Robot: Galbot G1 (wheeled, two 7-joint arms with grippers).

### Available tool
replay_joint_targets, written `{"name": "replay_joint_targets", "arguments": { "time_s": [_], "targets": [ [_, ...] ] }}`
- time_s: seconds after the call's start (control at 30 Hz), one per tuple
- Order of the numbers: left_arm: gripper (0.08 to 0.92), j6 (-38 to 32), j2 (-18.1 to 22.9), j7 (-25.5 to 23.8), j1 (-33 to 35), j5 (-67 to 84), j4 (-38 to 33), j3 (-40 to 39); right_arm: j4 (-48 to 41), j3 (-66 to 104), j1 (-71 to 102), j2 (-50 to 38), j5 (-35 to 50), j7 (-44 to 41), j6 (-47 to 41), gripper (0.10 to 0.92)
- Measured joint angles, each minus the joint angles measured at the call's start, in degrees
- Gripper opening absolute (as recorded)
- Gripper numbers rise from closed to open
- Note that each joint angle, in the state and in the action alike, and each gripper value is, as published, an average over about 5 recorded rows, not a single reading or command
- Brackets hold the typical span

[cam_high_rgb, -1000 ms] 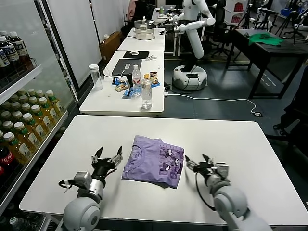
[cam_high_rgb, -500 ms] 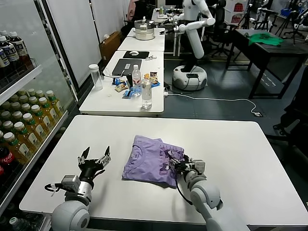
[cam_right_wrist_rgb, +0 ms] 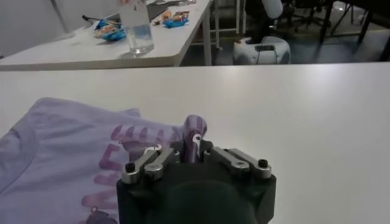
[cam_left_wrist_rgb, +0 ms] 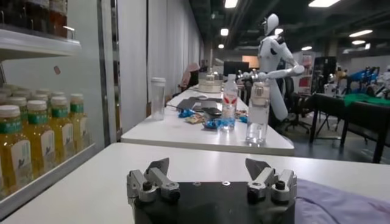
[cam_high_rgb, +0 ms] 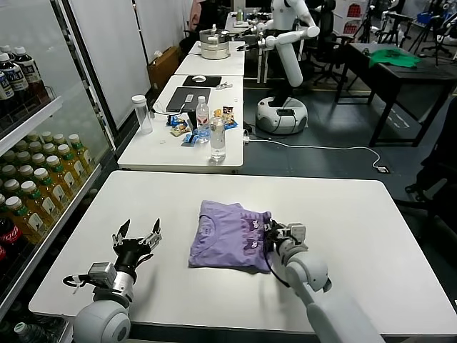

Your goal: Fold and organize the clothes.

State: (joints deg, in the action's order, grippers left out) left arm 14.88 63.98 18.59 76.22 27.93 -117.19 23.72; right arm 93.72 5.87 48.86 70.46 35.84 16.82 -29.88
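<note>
Now the right gripper [cam_high_rgb: 273,234] pinches, seemingly, the folded lavender T-shirt [cam_high_rgb: 228,243] at its right edge

No legible text on the T-shirt [cam_high_rgb: 232,236] print or bottle labels.

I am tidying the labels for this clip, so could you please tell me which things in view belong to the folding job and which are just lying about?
Job:
- lavender T-shirt, folded on the white table
- right gripper, shut on its edge
- left gripper, open, waiting beside it

Lying about:
- bottles and snacks on the far table
- shelved drinks
</note>
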Motion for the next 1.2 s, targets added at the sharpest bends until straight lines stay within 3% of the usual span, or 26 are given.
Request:
{"name": "replay_joint_targets", "arguments": {
  "time_s": [0.17, 0.43, 0.7, 1.2],
  "targets": [
    [0.823, -0.02, 0.21, -0.08, -0.14, -0.12, 0.24, -0.34, -3.28, 0.03, -3.34, -1.77, -0.51, -1.76, -0.04, 0.153],
    [0.823, 0.16, 0.85, -0.30, -0.74, -0.71, 0.34, -1.16, -9.89, -0.52, -9.54, -3.85, -3.80, -5.28, 1.71, 0.180],
    [0.823, 0.49, 1.10, -0.60, -1.03, -1.79, -0.14, -2.06, -9.39, 1.21, -8.98, -6.37, -10.18, -6.84, 6.49, 0.381],
    [0.823, 0.38, 1.55, -1.68, -0.36, -3.71, -2.19, -3.76, 8.81, 14.82, 10.04, -9.99, -18.23, -7.09, 15.85, 0.794]
  ]
}}
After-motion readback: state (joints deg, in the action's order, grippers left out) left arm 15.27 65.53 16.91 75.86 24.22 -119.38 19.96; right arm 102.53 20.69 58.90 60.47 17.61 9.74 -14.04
